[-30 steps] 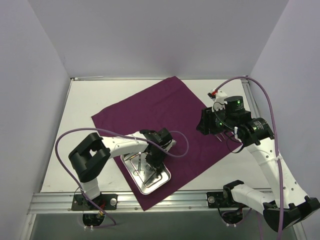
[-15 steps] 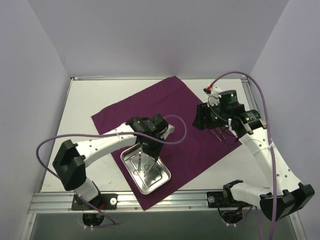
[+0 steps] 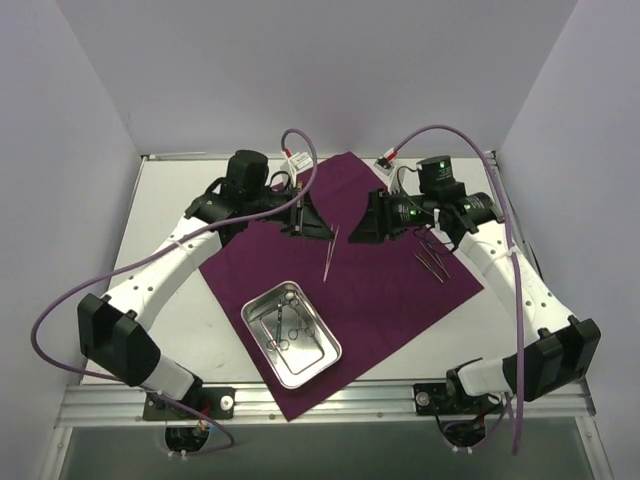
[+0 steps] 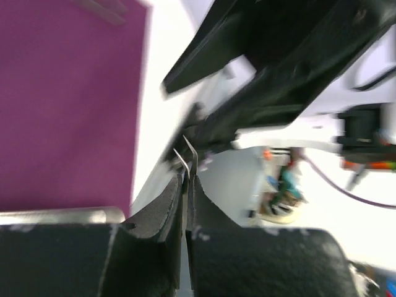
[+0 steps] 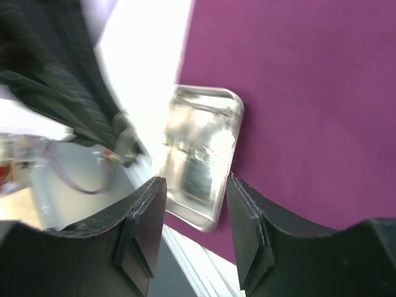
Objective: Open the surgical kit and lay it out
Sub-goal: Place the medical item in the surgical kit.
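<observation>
The dark purple cloth wrap (image 3: 370, 280) lies spread flat on the table. On its near corner stands the steel tray (image 3: 318, 362) with ring-handled instruments (image 3: 281, 328) inside. My left gripper (image 3: 316, 224) hovers over the cloth's far middle, shut on a thin metal instrument (image 3: 329, 257) that hangs down from it. In the left wrist view its two prongs (image 4: 186, 157) stick out between the closed gripper (image 4: 187, 179). My right gripper (image 3: 368, 230) faces it from the right, open and empty. The right wrist view shows the tray (image 5: 201, 161) beyond the open gripper (image 5: 193, 185).
Two thin instruments (image 3: 432, 262) lie on the cloth at the right, under the right arm. Bare white table (image 3: 165, 240) lies left of the cloth. White walls close in the sides and back. A metal rail (image 3: 330, 398) runs along the near edge.
My left gripper rose from the tray and swung to the far middle of the cloth, carrying a thin instrument. The right gripper moved left toward it.
</observation>
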